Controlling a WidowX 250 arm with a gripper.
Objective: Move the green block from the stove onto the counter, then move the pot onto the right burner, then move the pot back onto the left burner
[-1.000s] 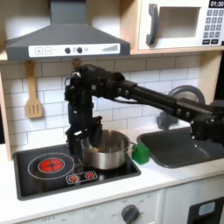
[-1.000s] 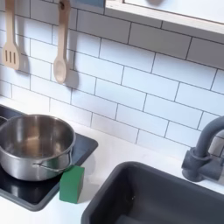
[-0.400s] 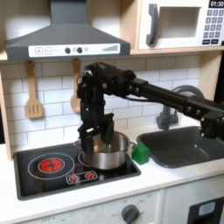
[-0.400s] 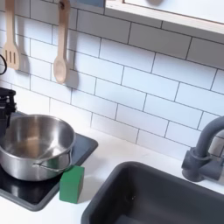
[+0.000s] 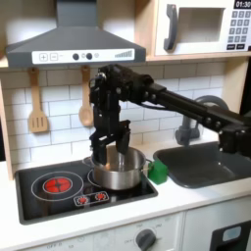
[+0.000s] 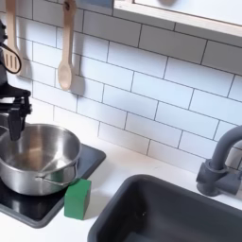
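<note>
The shiny steel pot (image 5: 120, 170) (image 6: 38, 156) stands on the right burner of the black stove (image 5: 44, 193) (image 6: 92, 161) in the first exterior view. The left burner (image 5: 59, 182), a red spiral, is bare. The small green block (image 5: 157, 172) (image 6: 77, 198) rests on the white counter (image 5: 186, 196) (image 6: 118, 175), right beside the stove's right edge. My gripper (image 5: 111, 147) (image 6: 13, 118) hangs open just over the pot's opening, fingers pointing down, nothing between them. The black arm reaches in from the first exterior view's right.
A dark grey sink (image 5: 201, 162) (image 6: 175, 213) with a grey faucet (image 5: 186, 127) (image 6: 222, 161) lies right of the block. Wooden utensils (image 5: 37, 108) (image 6: 64, 57) hang on the tiled wall. A range hood (image 5: 69, 44) and microwave (image 5: 201, 27) sit overhead.
My gripper has swung from the pot's left side rightward and slightly up, and now hangs over the pot's opening. The pot and the green block have not moved.
</note>
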